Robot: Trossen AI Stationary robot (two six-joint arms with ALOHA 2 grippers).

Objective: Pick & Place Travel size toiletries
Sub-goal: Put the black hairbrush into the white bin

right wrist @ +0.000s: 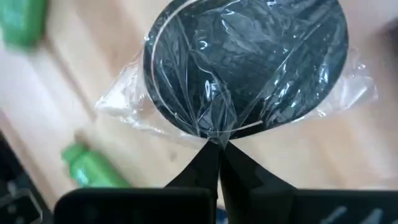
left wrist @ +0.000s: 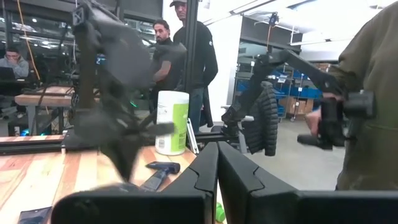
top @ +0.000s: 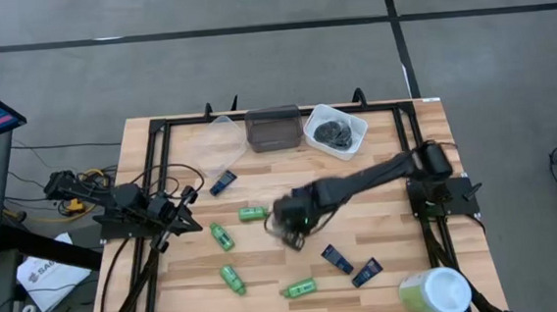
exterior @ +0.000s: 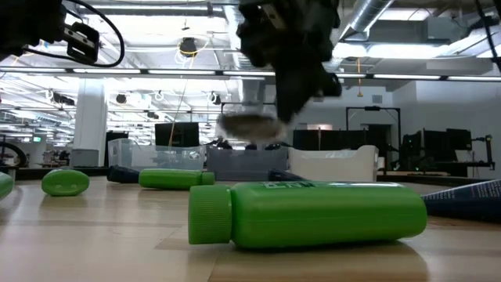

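My right gripper [top: 292,230] is over the table's middle, shut on a dark grey round lump in clear wrap [right wrist: 245,62], which shows blurred above the tabletop in the low view [exterior: 250,125]. Several green bottles lie on their sides, one beside the gripper [top: 252,214], others nearer the front [top: 232,279] [top: 300,288]. Blue sachets lie flat [top: 223,183] [top: 337,259] [top: 367,272]. More dark lumps sit in a white tub [top: 336,130]. My left gripper [left wrist: 217,163] waits shut at the table's left side [top: 187,221], touching nothing. My right gripper pinches the gathered clear wrap at the lump's edge [right wrist: 214,132] between its two fingertips, coming from above. The dark disc hangs below the fingers, lifted clear of the table, with loose wrap sticking out at both sides.
A dark tub [top: 273,129] and a clear tub [top: 214,141] stand beside the white tub at the far edge. A big pale green-and-white cylinder [top: 434,293] stands at the near right corner. People stand beyond the table [left wrist: 193,56], one close by in an olive sleeve [left wrist: 373,93].
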